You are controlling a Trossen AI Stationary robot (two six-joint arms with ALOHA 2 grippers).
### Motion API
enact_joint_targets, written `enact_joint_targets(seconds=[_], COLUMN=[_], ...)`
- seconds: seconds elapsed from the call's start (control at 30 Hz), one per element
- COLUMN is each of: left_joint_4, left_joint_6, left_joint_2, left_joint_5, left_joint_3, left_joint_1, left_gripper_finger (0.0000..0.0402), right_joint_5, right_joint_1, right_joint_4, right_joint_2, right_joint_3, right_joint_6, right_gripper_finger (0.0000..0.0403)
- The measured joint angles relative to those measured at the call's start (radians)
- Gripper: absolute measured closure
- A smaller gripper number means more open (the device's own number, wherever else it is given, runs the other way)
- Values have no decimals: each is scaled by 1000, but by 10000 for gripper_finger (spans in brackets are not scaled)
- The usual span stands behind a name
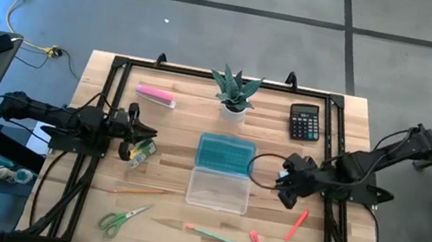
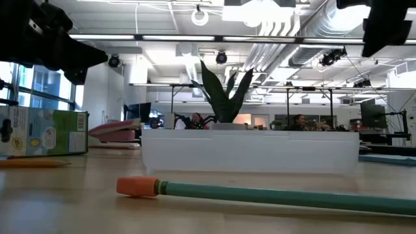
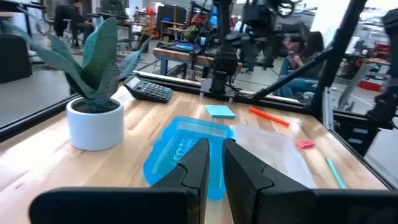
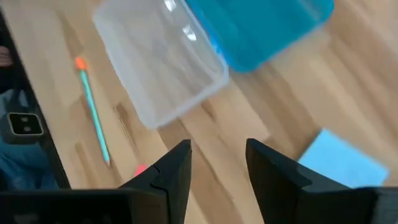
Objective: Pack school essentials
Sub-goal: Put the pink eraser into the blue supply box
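Stationery lies scattered on the wooden table around an open pencil case at centre: blue half toward the potted plant, clear half nearer the front edge, both unfilled. Left gripper sits at the table's left, fingers nearly together with a narrow gap, holding nothing; a small green-and-white box lies just beside it. Right gripper hovers right of the case, fingers apart, over bare wood just beside the light-blue sticky pad. Red-orange pen and red eraser lie front right; green pencil front centre; orange pencil and green-handled scissors front left. Black calculator and pink bar rest at the back.
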Motion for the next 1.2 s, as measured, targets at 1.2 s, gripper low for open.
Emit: enact_joint_targets(seconds=[1.2], left_joint_4=[6], left_joint_6=[1], left_joint_2=[0], left_joint_5=[-75], left_joint_3=[0], left_joint_1=[0], left_gripper_finger=[366], right_joint_5=[-199], right_joint_1=[189], right_joint_4=[59], right_joint_2=[593], right_joint_3=[250], right_joint_6=[424], right_gripper_finger=[195])
